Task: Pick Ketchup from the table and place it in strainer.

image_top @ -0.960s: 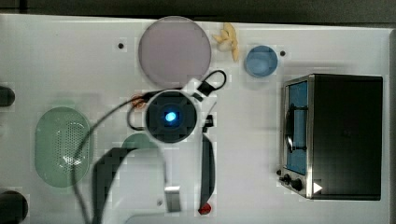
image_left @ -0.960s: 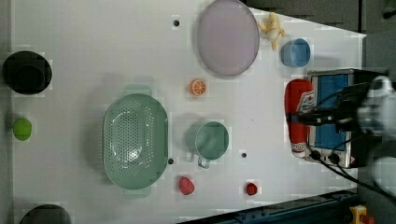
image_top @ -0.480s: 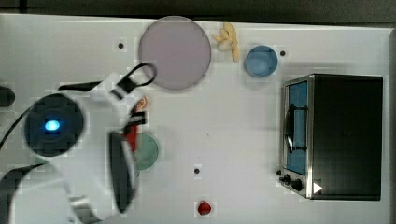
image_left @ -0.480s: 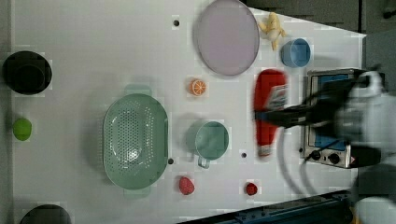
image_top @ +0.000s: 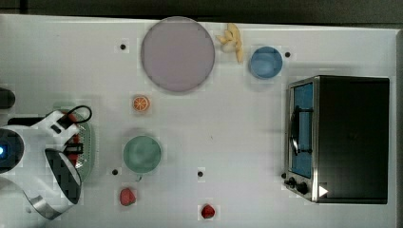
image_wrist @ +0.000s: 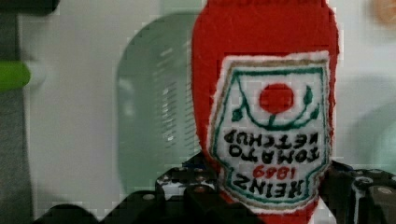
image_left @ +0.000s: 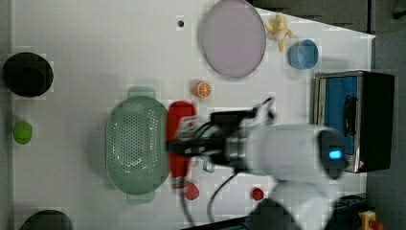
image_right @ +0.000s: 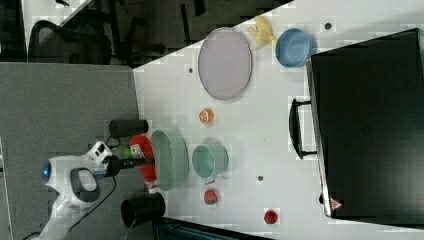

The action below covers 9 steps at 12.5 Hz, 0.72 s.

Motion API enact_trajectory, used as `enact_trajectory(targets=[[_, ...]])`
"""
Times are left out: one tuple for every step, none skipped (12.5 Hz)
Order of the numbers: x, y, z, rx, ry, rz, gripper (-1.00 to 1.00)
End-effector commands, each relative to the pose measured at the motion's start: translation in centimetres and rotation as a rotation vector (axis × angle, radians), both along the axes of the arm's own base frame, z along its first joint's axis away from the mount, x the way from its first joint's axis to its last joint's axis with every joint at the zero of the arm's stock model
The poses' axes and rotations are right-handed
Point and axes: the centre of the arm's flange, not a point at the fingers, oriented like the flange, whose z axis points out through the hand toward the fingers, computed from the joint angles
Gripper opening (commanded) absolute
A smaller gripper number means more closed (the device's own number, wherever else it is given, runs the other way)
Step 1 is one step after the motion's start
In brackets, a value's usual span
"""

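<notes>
**Ketchup carried over to the strainer, not yet dropped**

In about a sec the arm had swung the ketchup (image_left: 180, 143) clear across the table, from beside the toaster oven (image_left: 356, 120) at the left view's right to the strainer (image_left: 136, 143). In the left view the bottle hung lengthwise over the strainer's right rim, overlapping the basket only partly. The gripper (image_left: 184, 143) was clamped on the bottle approx. mid-body, fingers either side; in the wrist view the label (image_wrist: 273, 135) faced the camera, w/ the pale green basket (image_wrist: 154, 116) behind it. In the top view the arm covered most of the strainer (image_top: 89, 147), only its right side showing.

My read: transport was basically done; what remained was centring over the basket, lowering and letting go. The bottle looked off-centre toward the rim, so an early release might tip it out.

Containers: the strainer looked empty, its holed bottom bare in the left view. The green cup (image_top: 142, 154) beside it held nothing I could see. The blue bowl (image_top: 266, 62) by the banana (image_top: 232, 42) also looked empty, ditto the round purple plate (image_top: 177, 53). The orange slice (image_top: 140, 103), strawberry (image_top: 127, 195) and small red blob (image_top: 207, 211) lay loose on the table (image_top: 237, 133), not in anything.
</notes>
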Motion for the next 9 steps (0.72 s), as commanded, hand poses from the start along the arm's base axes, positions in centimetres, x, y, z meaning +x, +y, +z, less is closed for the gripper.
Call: enact_trajectory(targets=[[1.6,1.1,-2.2,0.085,-0.012,-0.186,0.26],[1.5,1.5,-4.3,0.099,0.007,-0.190,0.34],[1.4,1.9,-6.1,0.114,0.024,-0.194,0.54],[1.3,2.6,-7.5,0.131,0.033,-0.194,0.76],[1.7,3.0,-7.7,0.153,0.023,-0.201,0.98],[1.8,3.4,-7.3,0.160,0.020,-0.200,1.00],[2.1,3.8,-6.0,0.169,0.009,-0.223,1.00],[2.3,4.0,-4.1,0.168,0.001,-0.263,1.00],[2.5,4.0,-1.7,0.159,-0.008,-0.306,1.00]])
